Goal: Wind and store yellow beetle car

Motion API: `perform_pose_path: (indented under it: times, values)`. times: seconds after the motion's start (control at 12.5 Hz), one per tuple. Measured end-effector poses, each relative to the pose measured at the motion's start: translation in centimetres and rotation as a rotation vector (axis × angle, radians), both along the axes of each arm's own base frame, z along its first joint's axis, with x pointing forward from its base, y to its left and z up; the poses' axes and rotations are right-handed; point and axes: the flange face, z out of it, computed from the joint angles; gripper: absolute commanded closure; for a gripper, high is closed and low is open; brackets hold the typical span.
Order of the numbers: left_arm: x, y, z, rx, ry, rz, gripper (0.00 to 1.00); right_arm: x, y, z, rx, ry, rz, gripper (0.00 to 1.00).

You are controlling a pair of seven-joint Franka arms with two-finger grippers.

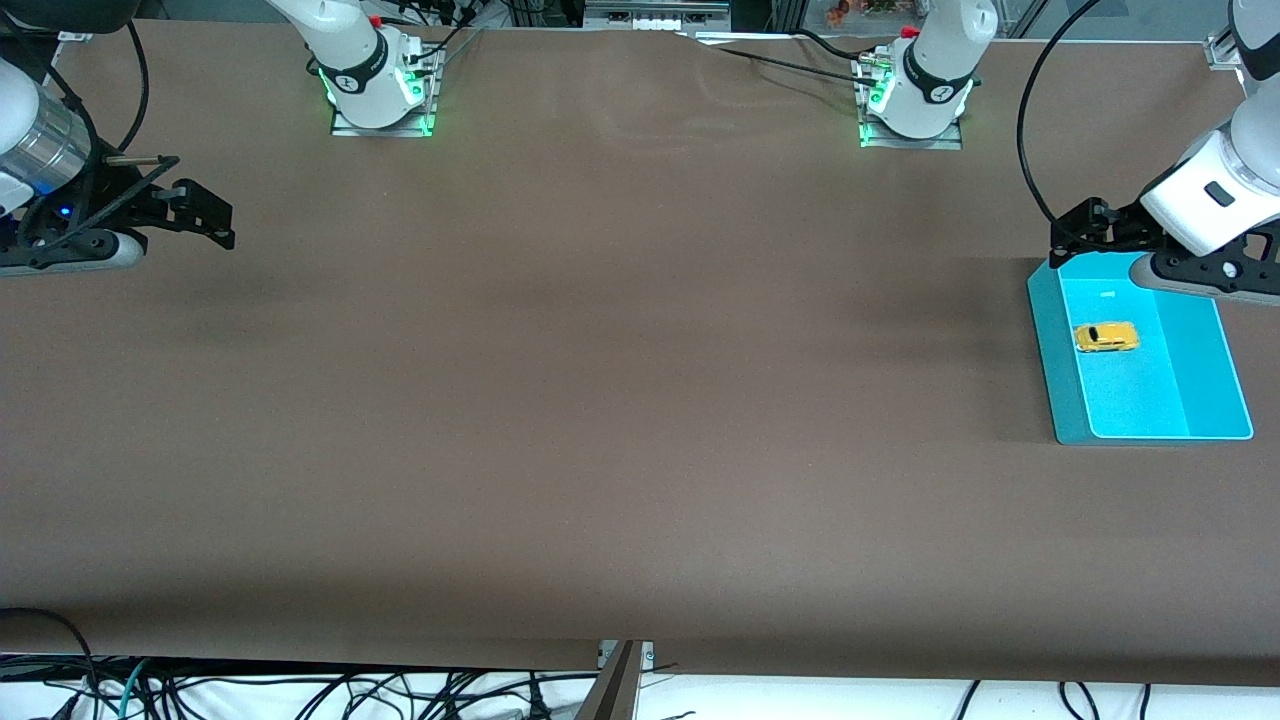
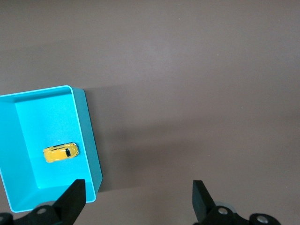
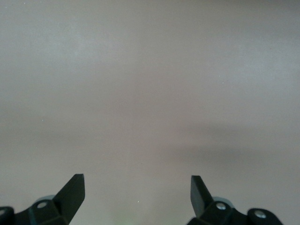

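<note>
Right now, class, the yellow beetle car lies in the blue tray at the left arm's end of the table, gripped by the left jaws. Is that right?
Not quite. The yellow beetle car does lie in the blue tray at the left arm's end, but nothing grips it: the left wrist view shows the left gripper open and empty above the tray's edge.

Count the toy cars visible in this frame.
1. The yellow beetle car lies inside the teal tray at the left arm's end of the table. No other is visible.

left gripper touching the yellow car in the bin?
Apart. In the left wrist view the open left gripper is clear of the yellow beetle car, which lies alone in the teal bin.
</note>
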Motion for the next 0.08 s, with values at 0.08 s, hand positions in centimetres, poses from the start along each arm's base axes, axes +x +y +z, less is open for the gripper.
perform_pose_path:
  times: [0.08]
  values:
    - [0.0, -0.02, -0.13, 0.0, 0.001, 0.015, 0.0, 0.0, 0.0, 0.0, 0.0, 0.0, 0.0, 0.0]
